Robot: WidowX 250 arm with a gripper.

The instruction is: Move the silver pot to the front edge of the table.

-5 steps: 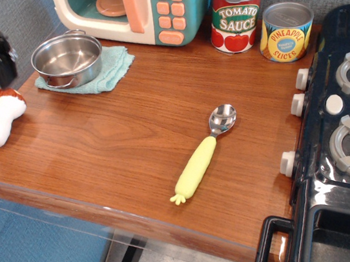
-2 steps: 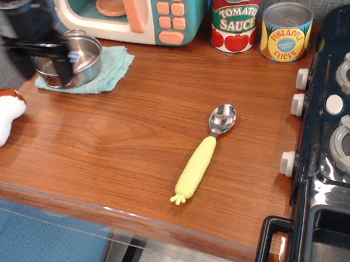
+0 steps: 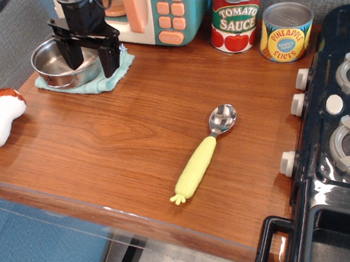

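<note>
The silver pot (image 3: 55, 64) sits on a light teal cloth (image 3: 110, 79) at the back left of the wooden table (image 3: 113, 153). My black gripper (image 3: 92, 58) hangs over the pot's right half, open. One finger (image 3: 73, 54) is over the pot's inside and the other finger (image 3: 111, 58) is just outside its right rim. The gripper hides the pot's right side. I cannot tell if the fingers touch the pot.
A toy mushroom (image 3: 2, 115) lies at the left edge. A teal toy microwave (image 3: 164, 5) stands behind the pot. Two cans (image 3: 235, 15) (image 3: 285, 31) stand at the back. A yellow-handled spoon (image 3: 204, 153) lies mid-table. A black toy stove (image 3: 347, 146) is at the right.
The gripper has moved right from the far left edge to above the pot's right half. The pot, cloth and other things have not moved.
</note>
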